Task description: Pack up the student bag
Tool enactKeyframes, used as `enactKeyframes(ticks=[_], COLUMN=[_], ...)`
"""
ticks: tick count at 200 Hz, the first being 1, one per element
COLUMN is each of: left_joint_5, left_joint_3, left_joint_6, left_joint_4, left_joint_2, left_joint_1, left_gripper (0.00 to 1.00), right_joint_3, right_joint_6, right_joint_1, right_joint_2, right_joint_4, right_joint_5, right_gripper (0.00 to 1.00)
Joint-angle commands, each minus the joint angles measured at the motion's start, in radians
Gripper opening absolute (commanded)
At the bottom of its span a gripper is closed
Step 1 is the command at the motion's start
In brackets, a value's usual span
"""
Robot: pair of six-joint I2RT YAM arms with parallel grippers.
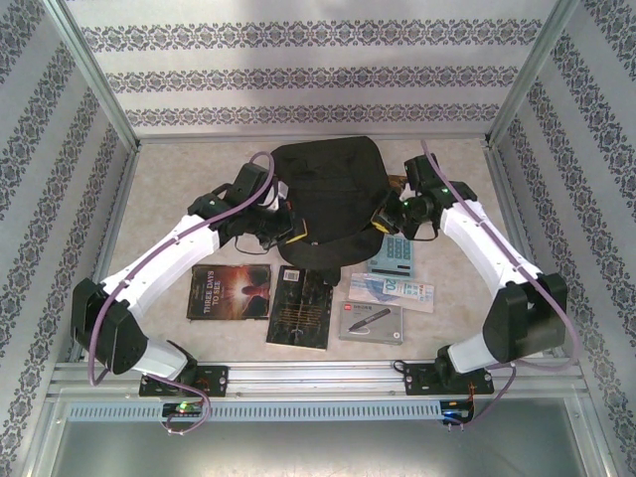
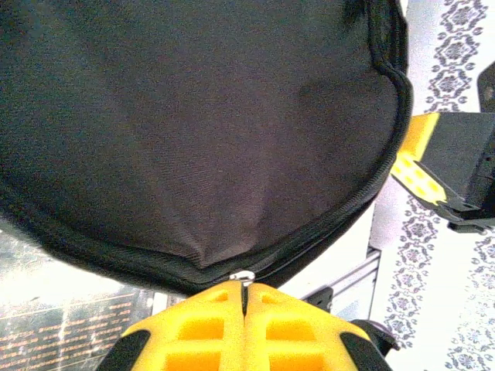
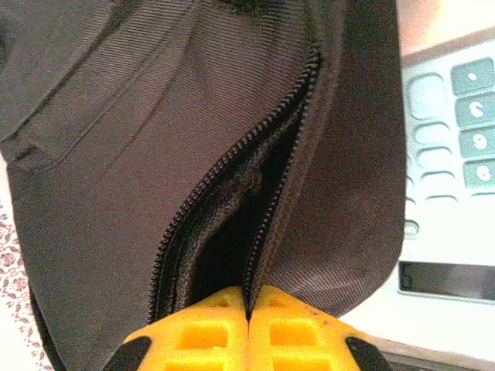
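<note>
- Yellow fingers of the left gripper are squeezed shut on the edge of the student bag.
- The right gripper is squeezed shut on the bag by its open zip.
- Both arms bend in from the sides, elbows out.
- The bag is partly raised in the middle of the table, towards the far side.
- A calculator sits just beside it.
- The words on the book read 'THREE DAYS TO SEE'.
</note>
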Motion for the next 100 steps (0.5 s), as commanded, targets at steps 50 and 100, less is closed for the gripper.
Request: enactKeyframes(ticks=[50, 100], left_joint_5=[0.089, 0.094], left_joint_3=[0.106, 0.233], left_joint_6=[-0.057, -0.110], left_joint_4=[0.173, 0.245], left_joint_2=[0.105, 0.247], left_joint_1=[-0.084, -0.131], left_gripper=[0.00, 0.00], right_joint_3=[0.316, 0.345], right_joint_6=[-0.102, -0.106], right_joint_1=[-0.007, -0.045], right_joint_2=[0.215, 0.112], right_joint_4=[-0.093, -0.267], right_joint_5=[-0.060, 0.165], right_gripper=[0.13, 0.60])
